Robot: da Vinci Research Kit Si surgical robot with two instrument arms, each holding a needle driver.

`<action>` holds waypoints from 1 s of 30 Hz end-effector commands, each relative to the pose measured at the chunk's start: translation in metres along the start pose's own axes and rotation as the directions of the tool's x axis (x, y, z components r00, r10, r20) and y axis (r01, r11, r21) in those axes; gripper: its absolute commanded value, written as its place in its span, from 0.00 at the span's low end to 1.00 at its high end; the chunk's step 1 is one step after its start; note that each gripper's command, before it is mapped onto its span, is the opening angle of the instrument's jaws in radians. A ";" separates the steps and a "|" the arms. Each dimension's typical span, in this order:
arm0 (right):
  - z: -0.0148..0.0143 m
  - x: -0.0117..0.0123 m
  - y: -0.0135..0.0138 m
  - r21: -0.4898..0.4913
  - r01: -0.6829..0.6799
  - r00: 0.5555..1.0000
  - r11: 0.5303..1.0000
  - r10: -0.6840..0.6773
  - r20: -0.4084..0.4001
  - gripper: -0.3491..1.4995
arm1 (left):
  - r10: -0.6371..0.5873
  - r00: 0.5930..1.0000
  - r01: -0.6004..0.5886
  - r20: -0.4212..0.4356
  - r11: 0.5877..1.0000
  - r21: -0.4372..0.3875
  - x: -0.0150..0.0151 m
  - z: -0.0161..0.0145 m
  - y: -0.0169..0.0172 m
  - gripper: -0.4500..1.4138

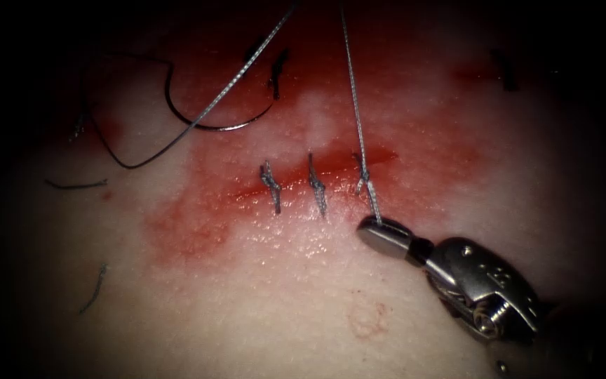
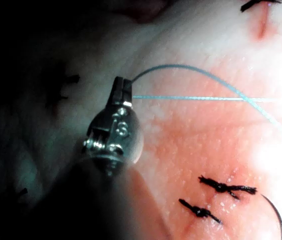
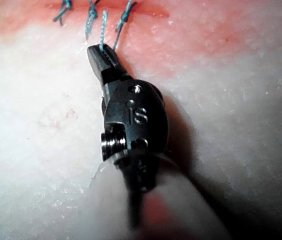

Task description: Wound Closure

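Note:
The cut (image 1: 331, 160) runs across the tissue (image 1: 261, 302) with three stitches (image 1: 317, 187) over it. My right tool (image 1: 372, 226) sits just below the rightmost stitch (image 1: 364, 175), jaws shut on that stitch's short thread tail (image 3: 102, 30). The long thread (image 1: 354, 91) rises taut from the same stitch toward the top. My left tool (image 2: 122, 87) is shut on this taut thread (image 2: 191, 98), away from the cut. The curved needle (image 1: 212, 126) lies free on the tissue above and left of the cut, held by neither tool and not in the tissue.
Slack thread (image 1: 135, 165) loops on the tissue left of the needle. Cut ends of thread (image 1: 75, 185) lie at the left and lower left (image 1: 94, 288). Red fluid (image 1: 198, 224) stains the tissue around the cut.

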 end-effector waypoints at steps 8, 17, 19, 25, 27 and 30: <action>0.0010 -0.0041 -0.0010 0.014 0.042 0.997 0.999 -0.043 0.071 0.00 | 0.092 0.991 -0.099 0.101 0.993 0.059 -0.0003 0.0003 -0.0004 0.00; 0.0001 -0.0055 -0.0024 0.030 0.053 0.994 0.998 -0.055 0.091 0.00 | 0.120 0.979 -0.144 0.163 0.979 0.144 0.0000 -0.0005 -0.0010 0.00; -0.0001 -0.0059 -0.0029 0.033 0.055 0.993 0.998 -0.059 0.103 0.00 | 0.117 0.980 -0.142 0.163 0.978 0.152 0.0002 -0.0006 -0.0012 0.00; -0.0004 -0.0065 -0.0035 0.038 0.072 0.989 0.997 -0.076 0.125 0.00 | 0.108 0.980 -0.134 0.166 0.979 0.156 0.0004 -0.0007 -0.0015 0.00; -0.0003 -0.0060 -0.0035 0.020 0.128 0.985 0.992 -0.129 0.117 0.00 | 0.108 0.984 -0.129 0.140 0.980 0.152 0.0004 -0.0007 -0.0014 0.00; 0.0002 -0.0046 -0.0036 0.008 0.179 0.982 0.984 -0.180 0.061 0.00 | 0.070 0.996 -0.076 0.046 0.987 0.140 0.0008 -0.0009 -0.0008 0.00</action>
